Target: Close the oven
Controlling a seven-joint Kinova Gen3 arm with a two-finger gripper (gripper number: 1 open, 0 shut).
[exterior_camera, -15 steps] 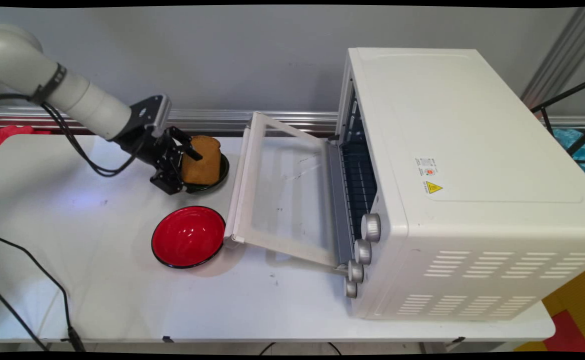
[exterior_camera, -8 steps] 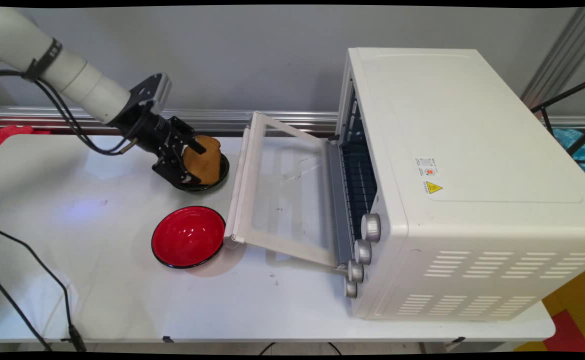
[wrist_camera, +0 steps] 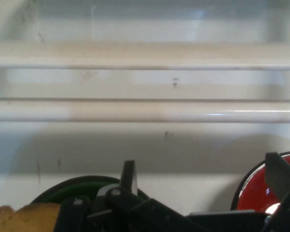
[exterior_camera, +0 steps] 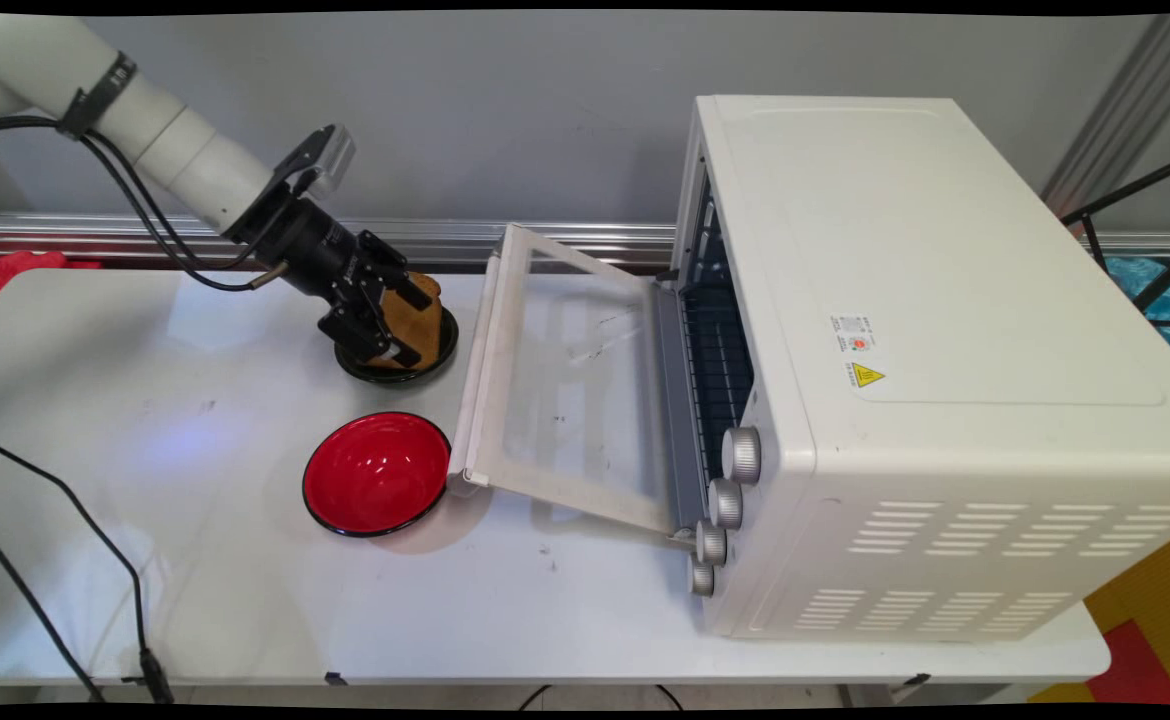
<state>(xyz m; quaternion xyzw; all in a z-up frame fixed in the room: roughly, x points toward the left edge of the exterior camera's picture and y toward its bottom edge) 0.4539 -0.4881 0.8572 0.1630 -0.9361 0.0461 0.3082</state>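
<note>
The red bowl (exterior_camera: 377,474) sits nearest on the white table (exterior_camera: 195,560), beside the toaster oven (exterior_camera: 935,370) and its lowered door (exterior_camera: 570,375); farther back, the gripper (exterior_camera: 400,325) has its jaws spread beside the bread (exterior_camera: 427,325), which stands in the dark green bowl (exterior_camera: 442,360).

High overview; low close-up along pincer (wrist_camera: 203,188)

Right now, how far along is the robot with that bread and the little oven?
Done: the toaster oven has its door lying open. In hand: the gripper, open, is at the bread slice, which sits in the dark bowl; whether they touch, I can't tell. Left: nothing lies on the oven rack, and the red bowl is empty.
</note>
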